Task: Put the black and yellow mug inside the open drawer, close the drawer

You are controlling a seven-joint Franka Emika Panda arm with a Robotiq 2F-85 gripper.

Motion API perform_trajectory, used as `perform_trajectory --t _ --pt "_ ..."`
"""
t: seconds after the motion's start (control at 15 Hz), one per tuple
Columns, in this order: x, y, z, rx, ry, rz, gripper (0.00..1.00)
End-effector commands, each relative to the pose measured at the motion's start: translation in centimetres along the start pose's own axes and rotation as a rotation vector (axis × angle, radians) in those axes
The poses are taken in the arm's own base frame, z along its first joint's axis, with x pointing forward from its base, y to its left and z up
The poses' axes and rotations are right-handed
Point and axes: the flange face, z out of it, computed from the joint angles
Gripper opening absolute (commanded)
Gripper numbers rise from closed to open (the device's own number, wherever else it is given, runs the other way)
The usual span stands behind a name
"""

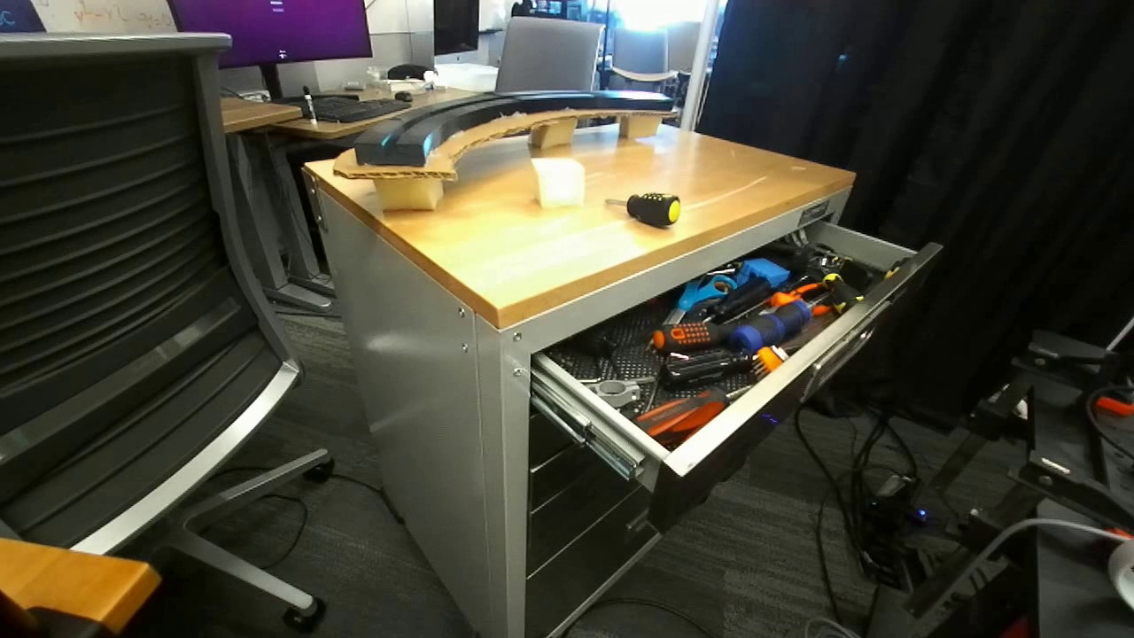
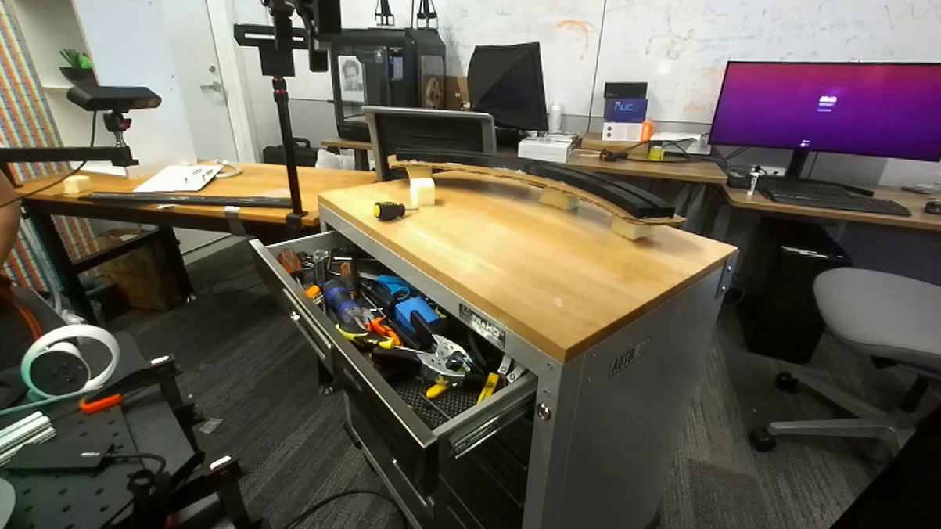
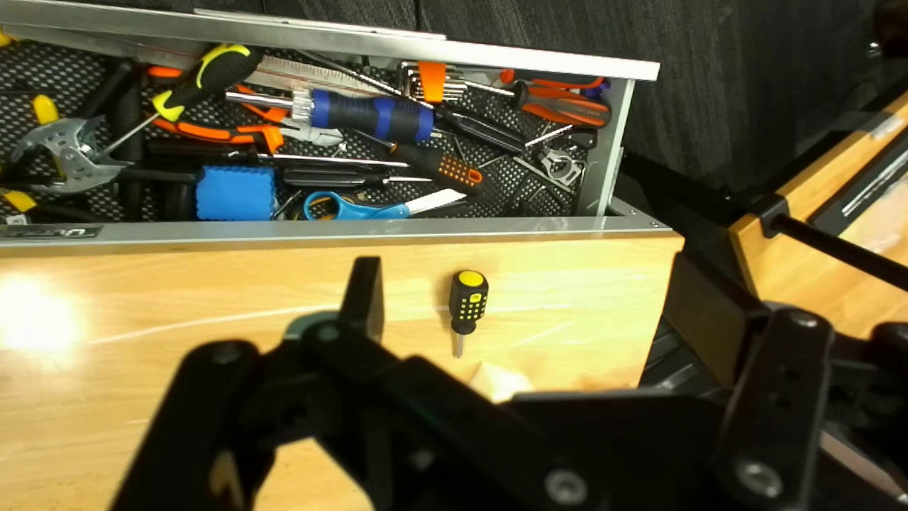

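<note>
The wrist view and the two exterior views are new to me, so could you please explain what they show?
The machine is a robot arm; its grasping end, the tool, is open and holds nothing. The wrist view comes from a camera on the arm's wrist, looking down; both exterior views watch from different places outside the robot. On the wooden top are a black and yellow screwdriver, a pale block and a raised, curved black strip. Just under that top, the wide drawer stands pulled open, with scissors among its contents.
</note>
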Motion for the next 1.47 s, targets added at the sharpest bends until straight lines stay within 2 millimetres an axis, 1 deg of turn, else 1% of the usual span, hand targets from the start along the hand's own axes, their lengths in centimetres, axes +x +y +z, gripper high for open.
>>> perform_trajectory --t 0.0,0.33,0.47,0.6,0.73,0.87,1.07,1.33,1.4 --pt "2.7 -1.6 5.2 0.009 0.046 0.006 1.0" --pt "6.0 -4.3 14.1 -0.05 0.124 -0.048 1.0" --pt "7.3 -5.1 17.1 -0.072 0.171 -0.062 1.0" --pt "8.2 -5.5 19.7 -0.088 0.207 -0.068 1.0" --pt "8.9 -5.5 21.7 -0.107 0.242 -0.08 1.0" --pt "9.4 -5.0 23.4 -0.119 0.258 -0.072 1.0" --pt "9.8 -4.5 25.3 -0.122 0.317 -0.057 1.0" --pt "10.4 -4.0 27.1 -0.128 0.412 -0.051 1.0" --pt "10.4 -3.9 27.4 -0.135 0.426 -0.055 0.75"
